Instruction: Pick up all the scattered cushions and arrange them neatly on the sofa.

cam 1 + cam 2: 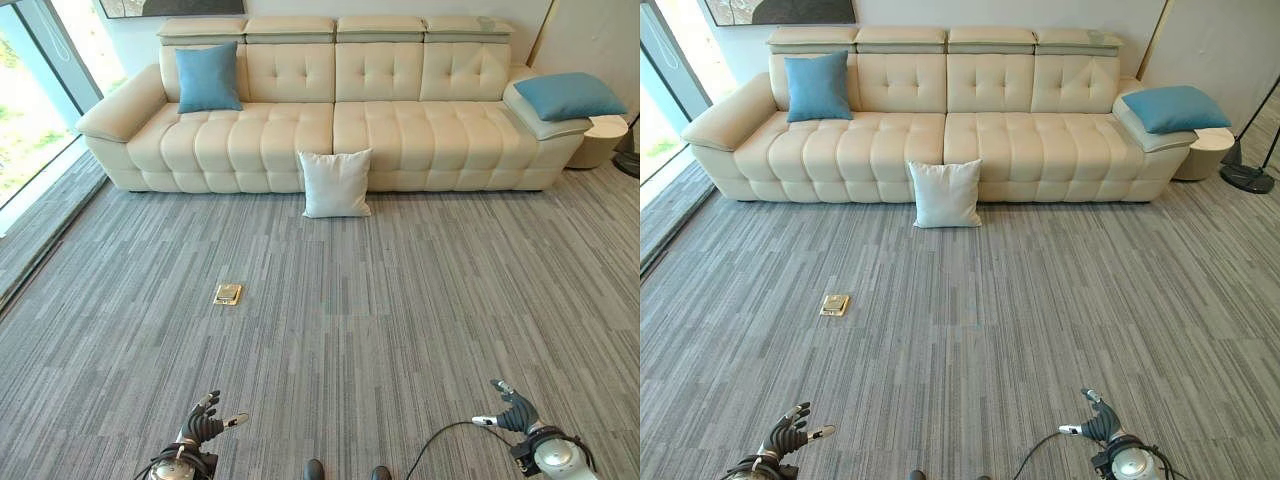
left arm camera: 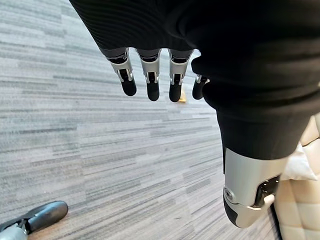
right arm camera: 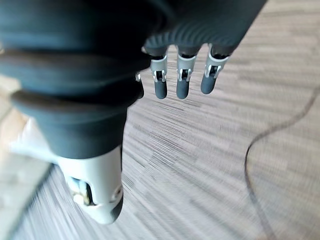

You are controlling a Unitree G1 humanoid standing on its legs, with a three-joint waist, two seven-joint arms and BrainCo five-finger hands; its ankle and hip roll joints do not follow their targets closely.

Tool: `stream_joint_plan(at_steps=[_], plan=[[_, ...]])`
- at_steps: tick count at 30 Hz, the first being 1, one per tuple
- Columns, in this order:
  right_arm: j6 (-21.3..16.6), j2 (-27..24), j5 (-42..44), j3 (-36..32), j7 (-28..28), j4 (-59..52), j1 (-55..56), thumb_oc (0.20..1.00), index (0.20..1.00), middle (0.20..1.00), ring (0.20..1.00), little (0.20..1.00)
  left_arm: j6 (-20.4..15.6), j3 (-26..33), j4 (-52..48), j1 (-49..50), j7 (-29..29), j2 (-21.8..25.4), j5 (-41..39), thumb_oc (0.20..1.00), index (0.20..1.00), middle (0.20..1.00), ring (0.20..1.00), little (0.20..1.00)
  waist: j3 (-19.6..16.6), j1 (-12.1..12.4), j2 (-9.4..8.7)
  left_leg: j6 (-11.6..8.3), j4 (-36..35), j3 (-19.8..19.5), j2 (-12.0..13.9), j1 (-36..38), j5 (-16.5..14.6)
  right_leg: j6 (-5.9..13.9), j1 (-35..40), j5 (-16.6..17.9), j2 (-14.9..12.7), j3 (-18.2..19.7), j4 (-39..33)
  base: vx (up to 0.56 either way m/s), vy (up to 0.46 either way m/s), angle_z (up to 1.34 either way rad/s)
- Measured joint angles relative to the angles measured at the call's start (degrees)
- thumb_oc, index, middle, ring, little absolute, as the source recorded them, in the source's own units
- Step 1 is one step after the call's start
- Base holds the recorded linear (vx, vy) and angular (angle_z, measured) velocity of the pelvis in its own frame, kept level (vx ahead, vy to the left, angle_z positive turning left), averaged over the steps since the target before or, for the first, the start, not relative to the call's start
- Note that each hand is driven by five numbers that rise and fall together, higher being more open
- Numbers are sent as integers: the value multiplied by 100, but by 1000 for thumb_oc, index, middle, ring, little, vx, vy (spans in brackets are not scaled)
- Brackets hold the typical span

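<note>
A white cushion (image 1: pixel 336 184) stands on the carpet, leaning against the front of the cream sofa (image 1: pixel 400 135) near its middle. One blue cushion (image 1: pixel 207 77) rests upright on the sofa's left seat. A second blue cushion (image 1: pixel 568 95) lies on the sofa's right armrest. My left hand (image 1: pixel 203 422) hangs low at the near left, far from the sofa, open and holding nothing. My right hand (image 1: pixel 514 410) is at the near right, likewise open and holding nothing. In the wrist views the left hand's fingers (image 2: pixel 152 85) and the right hand's fingers (image 3: pixel 182 82) are straight above bare carpet.
Grey striped carpet lies between me and the sofa. A small brass floor socket (image 1: pixel 228 294) sits in the carpet ahead on the left. A round side table (image 1: pixel 603 140) stands right of the sofa, a lamp base (image 1: pixel 1246 176) beyond it, and a window runs along the left.
</note>
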Motion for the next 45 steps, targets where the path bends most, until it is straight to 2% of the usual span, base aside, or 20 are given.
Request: stream_joint_plan(at_steps=[2, 7, 15, 24, 28, 29, 31, 32, 33, 34, 35, 37, 38, 39, 41, 43, 44, 45], plan=[[1, 70, 143, -13, -3, 64, 16, 1000, 1000, 1000, 1000, 1000, 9, -11, 2, 26, 13, -27, 0, 1000, 1000, 1000, 1000, 1000, 23, 2, 29, -70, -1, -7, 2, -8, -60, 0, -8, 2, 2, 1, 1, 0, 0, 0], [14, 185, 356, -179, -36, 140, 111, 1000, 1000, 1000, 1000, 1000, 40, 1, 18, 66, 19, -121, 0, 1000, 1000, 1000, 1000, 1000, 27, 6, 21, -47, -1, -7, 2, -67, -77, 1, -40, 3, 1, 5, 1, 0, 0, 0], [23, 195, 635, -223, -144, 129, 12, 1000, 1000, 1000, 1000, 1000, 55, 92, 51, 35, 55, -99, -26, 1000, 1000, 1000, 1000, 1000, 86, 24, -100, -33, 40, 127, 3, -254, -78, -18, -297, 36, -8, 94, 31, 16, 43, -7], [101, 194, 635, -217, -211, 74, -253, 1000, 1000, 1000, 1000, 1000, 55, 254, 37, -19, 108, -62, -134, 1000, 1000, 1000, 1000, 1000, 272, 52, -280, 107, 41, 323, -26, -416, -115, 18, -558, 78, -32, 351, 37, 42, 93, -15], [109, 201, 634, -221, -212, -33, -363, 1000, 1000, 1000, 1000, 1000, 56, 334, 4, -19, 141, -33, -237, 1000, 1000, 1000, 1000, 1000, 362, 61, -315, 215, 41, 442, -51, -468, -188, 32, -774, 121, -47, 470, 288, 106, 149, -19], [120, 188, 634, -217, -211, -119, -405, 1000, 1000, 1000, 1000, 1000, 55, 330, -20, -30, 139, -36, -237, 1000, 1000, 1000, 1000, 1000, 437, 54, -234, 233, 42, 448, 0, -432, -188, 129, -923, 46, -22, 466, 654, 31, 47, -3], [116, 199, 632, -200, -204, -147, -382, 1000, 1000, 1000, 1000, 1000, 50, 330, -33, -53, 145, -5, -239, 1000, 1000, 1000, 1000, 1000, 467, 46, -221, 269, 79, 434, 4, -385, -221, 268, -1002, -101, -40, 477, 981, 148, 112, 1], [117, 163, 626, -174, -200, -149, -448, 1000, 1000, 1000, 1000, 1000, 54, 334, 14, -146, 152, -14, -239, 1000, 1000, 1000, 1000, 1000, 583, 61, -147, 345, 127, 317, -27, -362, -410, 348, -1508, -209, -31, 494, 2083, 354, 134, 11], [120, 138, 625, -180, -202, -233, -527, 1000, 1000, 1000, 1000, 1000, 55, 300, 27, -193, 149, -27, -235, 1000, 1000, 1000, 1000, 1000, 691, 15, -64, 420, 171, 215, -15, -317, -435, 563, -1944, -418, -53, 440, 2884, 270, 61, 20], [122, 141, 623, -170, -190, -353, -456, 1000, 1000, 1000, 1000, 1000, 50, 314, 38, -225, 163, -33, -236, 1000, 1000, 1000, 1000, 1000, 699, -6, -64, 466, 167, 134, -79, -274, -482, 649, -2157, -691, -110, 454, 3156, 285, 24, 29], [120, 141, 623, -169, -184, -448, -441, 1000, 1000, 1000, 1000, 1000, 51, 320, 36, -238, 177, -21, -237, 1000, 1000, 1000, 1000, 1000, 734, 0, -98, 508, 164, 158, -119, -211, -469, 578, -2290, -793, -197, 376, 3035, 343, -7, 22], [115, 140, 624, -159, -180, -583, -414, 1000, 1000, 1000, 1000, 1000, 49, 330, 43, -274, 190, -11, -238, 1000, 1000, 1000, 1000, 1000, 760, -14, -135, 555, 188, 74, -209, -194, -559, 622, -2583, -768, -306, 130, 2390, 372, -10, 21], [109, 145, 625, -161, -182, -596, -436, 1000, 1000, 1000, 1000, 1000, 52, 326, 82, -284, 210, -26, -238, 1000, 1000, 1000, 1000, 1000, 771, -19, -151, 567, 217, 15, -230, -173, -595, 700, -2642, -607, -328, 17, 1885, 316, -30, 26], [108, 146, 624, -157, -182, -625, -419, 1000, 1000, 1000, 1000, 1000, 54, 324, 105, -291, 212, -31, -238, 1000, 1000, 1000, 1000, 1000, 768, -24, -172, 565, 246, -41, -263, -189, -640, 713, -2714, -534, -338, -4, 1682, 448, -50, 39], [123, 154, 621, -162, -179, -639, -327, 1000, 1000, 1000, 1000, 1000, 60, 320, 119, -265, 222, -79, -235, 1000, 1000, 1000, 1000, 1000, 821, -102, -223, 590, 341, -236, -352, -15, -808, 655, -2829, -173, -360, -110, 975, 511, -117, 53], [103, 150, 619, -195, -181, -637, -85, 1000, 1000, 1000, 1000, 1000, 60, 288, 104, -213, 225, -165, -226, 1000, 1000, 1000, 1000, 1000, 818, -172, -197, 465, 597, -552, -384, 159, -1194, 645, -2797, -95, -381, -154, 1058, 377, -155, 75], [126, 152, 619, -197, -175, -634, 13, 1000, 1000, 1000, 1000, 1000, 55, 252, 98, -170, 219, -176, -224, 1000, 1000, 1000, 1000, 1000, 788, -194, -186, 462, 661, -598, -388, 236, -1215, 598, -2720, -42, -393, -189, 1051, 396, -227, 85], [131, 156, 620, -183, -131, -602, 137, 1000, 1000, 1000, 1000, 1000, 49, 227, 85, -78, 219, -191, -224, 1000, 1000, 1000, 1000, 1000, 705, -239, -157, 396, 633, -732, -377, 412, -1405, 515, -2581, -33, -372, -229, 1154, 317, -234, 76]])
